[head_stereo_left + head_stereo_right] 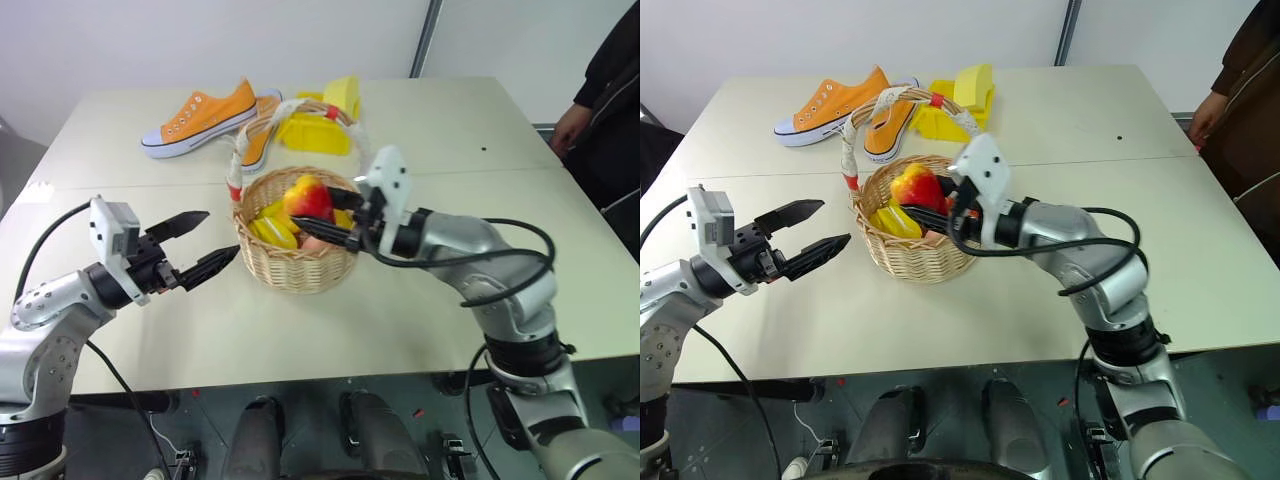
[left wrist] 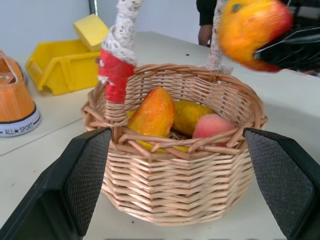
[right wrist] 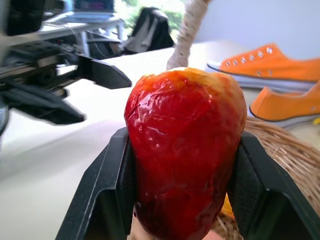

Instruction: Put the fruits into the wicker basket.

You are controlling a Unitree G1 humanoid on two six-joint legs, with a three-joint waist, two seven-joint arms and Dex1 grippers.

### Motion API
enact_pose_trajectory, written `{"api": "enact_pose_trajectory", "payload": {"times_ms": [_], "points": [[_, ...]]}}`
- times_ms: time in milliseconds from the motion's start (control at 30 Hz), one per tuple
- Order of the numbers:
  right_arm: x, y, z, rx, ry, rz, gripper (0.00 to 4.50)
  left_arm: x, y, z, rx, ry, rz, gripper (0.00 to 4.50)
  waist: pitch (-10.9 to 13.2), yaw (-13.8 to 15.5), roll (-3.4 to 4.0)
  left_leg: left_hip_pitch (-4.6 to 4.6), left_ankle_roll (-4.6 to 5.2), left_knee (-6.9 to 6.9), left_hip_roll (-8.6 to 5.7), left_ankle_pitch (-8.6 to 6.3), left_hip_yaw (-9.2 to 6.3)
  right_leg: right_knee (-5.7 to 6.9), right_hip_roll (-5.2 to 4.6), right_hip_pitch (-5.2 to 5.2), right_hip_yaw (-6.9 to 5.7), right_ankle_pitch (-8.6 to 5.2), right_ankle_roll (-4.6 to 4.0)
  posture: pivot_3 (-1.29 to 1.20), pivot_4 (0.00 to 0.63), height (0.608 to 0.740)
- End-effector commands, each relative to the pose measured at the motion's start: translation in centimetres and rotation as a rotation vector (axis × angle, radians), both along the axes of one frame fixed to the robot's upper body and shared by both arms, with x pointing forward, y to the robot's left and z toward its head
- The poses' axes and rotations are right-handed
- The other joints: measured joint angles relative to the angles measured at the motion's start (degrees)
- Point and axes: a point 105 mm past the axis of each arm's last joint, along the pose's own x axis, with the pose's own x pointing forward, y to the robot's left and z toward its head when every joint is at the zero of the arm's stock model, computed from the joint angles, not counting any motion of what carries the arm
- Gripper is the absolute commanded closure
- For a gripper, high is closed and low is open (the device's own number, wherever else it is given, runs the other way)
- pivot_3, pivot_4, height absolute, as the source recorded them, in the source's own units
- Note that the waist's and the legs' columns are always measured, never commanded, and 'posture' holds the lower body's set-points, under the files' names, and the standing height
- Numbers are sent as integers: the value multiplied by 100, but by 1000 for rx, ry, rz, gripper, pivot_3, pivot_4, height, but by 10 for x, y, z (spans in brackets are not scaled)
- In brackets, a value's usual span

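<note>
The right gripper (image 1: 335,215) is clamped on a red fruit with a yellow-green top (image 1: 309,198), one black finger on each side of it, and holds it just above the open mouth of the wicker basket (image 1: 290,262). The right wrist view shows this fruit (image 3: 182,150) pinched between the two pads, its glossy red skin wrinkled and its upper end turning yellow. The basket stands near the middle of the pale worktop (image 1: 330,340), its tall arched handle (image 1: 237,160) wrapped in white with a red band low on the left side. Inside it lie more fruits: a yellow-orange one (image 2: 154,114) leaning against the wall by the handle's foot, a yellow one (image 2: 190,116) beside it, and a pink peach (image 2: 214,125) against the near rim. The left gripper (image 1: 200,245) hovers to the left of the basket, apart from it, pointing toward it, with its jaws spread wide and nothing between them. Behind the basket rest two orange sneakers (image 1: 200,118), a yellow plastic bin (image 1: 312,130) and a yellow sponge block (image 1: 343,95). At the far right edge of the worktop stands a person in a dark sleeve (image 1: 605,90).
</note>
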Motion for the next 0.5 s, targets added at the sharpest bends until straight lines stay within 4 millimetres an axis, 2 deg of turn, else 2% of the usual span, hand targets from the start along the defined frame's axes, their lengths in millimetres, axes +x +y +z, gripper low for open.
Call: {"api": "enact_pose_trajectory", "payload": {"times_ms": [33,100,133,233,333,400,500], "points": [[4,5,7,-8,-39,-40,1260,-6,-8,10,-5,-56,-15,0,0,-10,0,-2,0,-3,-1,0,3,-1,-3,-2,0,0,1,0,150,740],[3,1,12,-20,-93,-59,257,-7,-11,11,-14,-59,-21,0,0,-7,0,-4,1,-6,-2,-1,3,-1,-3,-6,-1,0,2,0,150,740],[1,-5,13,-21,-105,-51,51,-7,-13,11,-16,-60,-26,0,0,-9,0,-4,1,-7,-2,-1,3,0,-3,-7,-1,0,2,0,150,740],[-13,-26,15,-16,-109,16,51,-8,-15,12,-22,-61,-36,0,0,2,-1,-3,1,-6,-2,0,1,1,1,-6,-1,0,2,0,150,740],[-23,-63,10,-20,-95,27,51,-8,-18,12,-35,-61,-53,0,-1,25,-2,-2,1,-4,-3,-1,0,-2,2,0,-1,-2,5,0,150,740],[-14,-81,9,18,-63,-49,51,-8,-21,13,-48,-59,-70,0,0,-11,-3,-1,1,-3,-4,-1,1,-3,2,1,0,-3,6,0,150,740],[1,-91,6,62,-42,-138,51,-6,-24,13,-56,-59,-82,0,-1,-71,-4,12,1,-3,1,-1,2,7,12,2,3,1,0,0,150,740]]}}
